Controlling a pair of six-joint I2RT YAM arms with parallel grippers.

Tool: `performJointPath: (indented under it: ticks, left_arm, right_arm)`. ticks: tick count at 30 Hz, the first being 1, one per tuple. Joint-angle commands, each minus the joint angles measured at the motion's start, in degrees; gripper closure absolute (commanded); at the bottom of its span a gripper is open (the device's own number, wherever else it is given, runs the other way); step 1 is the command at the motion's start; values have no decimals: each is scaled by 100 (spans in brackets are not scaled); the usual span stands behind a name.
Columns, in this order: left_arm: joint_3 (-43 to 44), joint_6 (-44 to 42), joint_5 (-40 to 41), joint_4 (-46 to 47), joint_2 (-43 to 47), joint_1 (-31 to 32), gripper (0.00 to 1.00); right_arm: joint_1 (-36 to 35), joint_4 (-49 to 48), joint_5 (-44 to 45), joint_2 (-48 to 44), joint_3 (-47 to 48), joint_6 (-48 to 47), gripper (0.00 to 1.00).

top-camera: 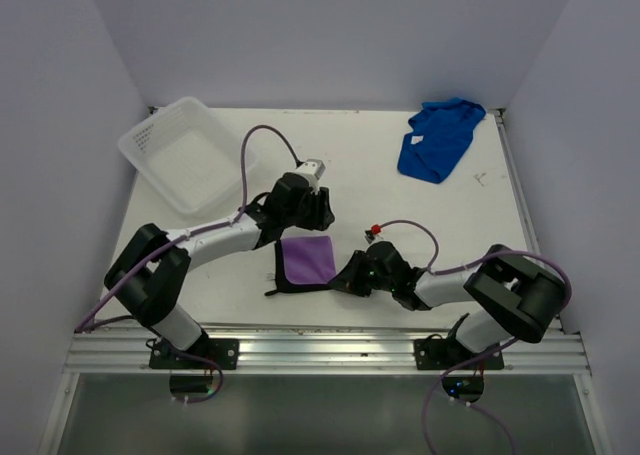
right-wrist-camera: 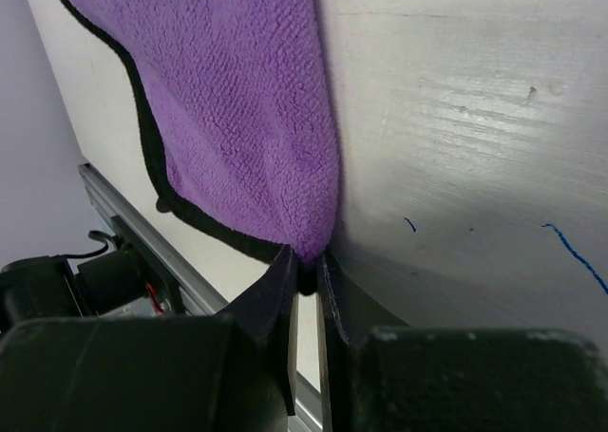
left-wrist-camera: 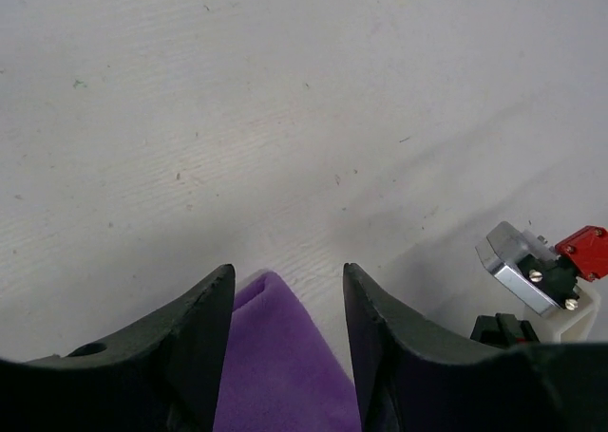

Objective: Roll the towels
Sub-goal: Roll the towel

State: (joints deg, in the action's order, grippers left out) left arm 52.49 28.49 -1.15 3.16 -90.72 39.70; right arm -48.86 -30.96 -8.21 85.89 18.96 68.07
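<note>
**Purple towel caught between the two arms**

The purple towel (top-camera: pixel 307 259) lies flat at mid-table, close in front of the arms. The right gripper (right-wrist-camera: pixel 306 261) has its fingers pressed together on the towel's near right corner. The left gripper (left-wrist-camera: pixel 288 282) sits at the far edge with its fingers spread, and a towel corner lies below them unsqueezed. The cloth spans from one gripper to below the other, so I'd guess any roll travels along that line. The blue towel (top-camera: pixel 437 140) lies crumpled well apart, at the far right.

the left arm (top-camera: pixel 215 237) has white links, black joints and a purple cable (top-camera: pixel 262 128), and its left hand (left-wrist-camera: pixel 288 272) is matte black.
</note>
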Motion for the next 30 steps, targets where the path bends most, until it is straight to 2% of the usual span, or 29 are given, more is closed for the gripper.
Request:
performJointPath:
  ticks: [1,10,13,28,30]
  left_arm:
    - [516,-28,-132,-734,-349,186,46]
    - [974,-72,97,-1633,-798,556,46]
    - [1070,-1,518,-2011,-930,591,46]
    - [1386,130,1266,-2363,-1465,635,44]
    - [1518,104,1668,-2486,-1563,688,44]
  right_arm:
    - [-88,37,302,121,134,-294,95]
    - [-124,-436,293,499,55,-216,96]
    - [-124,-638,241,648,46,-154,98]
    - [-159,-1254,100,1088,-15,-84,100]
    - [-168,-1263,109,1088,-24,-110,100]
